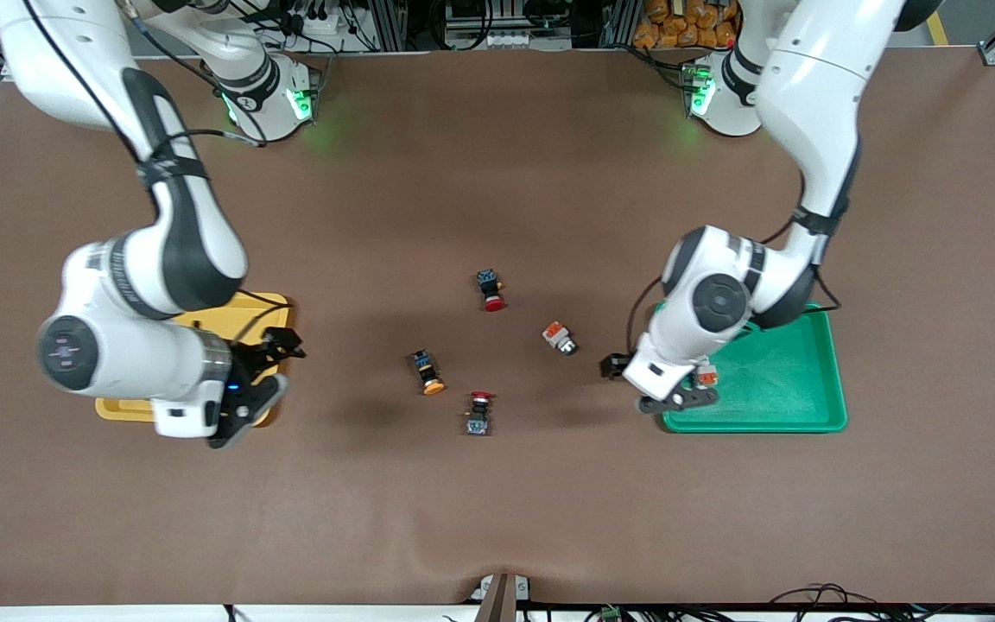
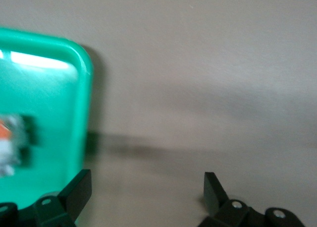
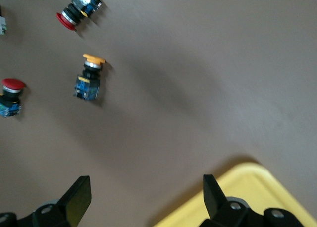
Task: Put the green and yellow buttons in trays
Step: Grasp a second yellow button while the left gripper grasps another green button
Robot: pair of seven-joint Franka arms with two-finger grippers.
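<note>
One yellow-capped button (image 1: 428, 371) lies mid-table and shows in the right wrist view (image 3: 90, 78). A silver-white button with an orange block (image 1: 560, 338) lies nearer the green tray (image 1: 800, 406). Another silver-white button (image 1: 706, 374) lies in that tray and shows in the left wrist view (image 2: 10, 142). My left gripper (image 1: 646, 384) is open and empty over the table at the green tray's edge (image 2: 81, 88); it shows in its wrist view (image 2: 146, 187). My right gripper (image 1: 266, 377) is open and empty at the corner of the yellow tray (image 1: 264, 304), whose corner shows in the right wrist view (image 3: 247, 197). A second yellow-capped button is hidden.
Two red-capped black switches lie on the table: one (image 1: 490, 289) nearer the robots' bases, one (image 1: 478, 412) nearer the front camera. Both show in the right wrist view (image 3: 74, 11) (image 3: 10, 95). My right arm covers most of the yellow tray.
</note>
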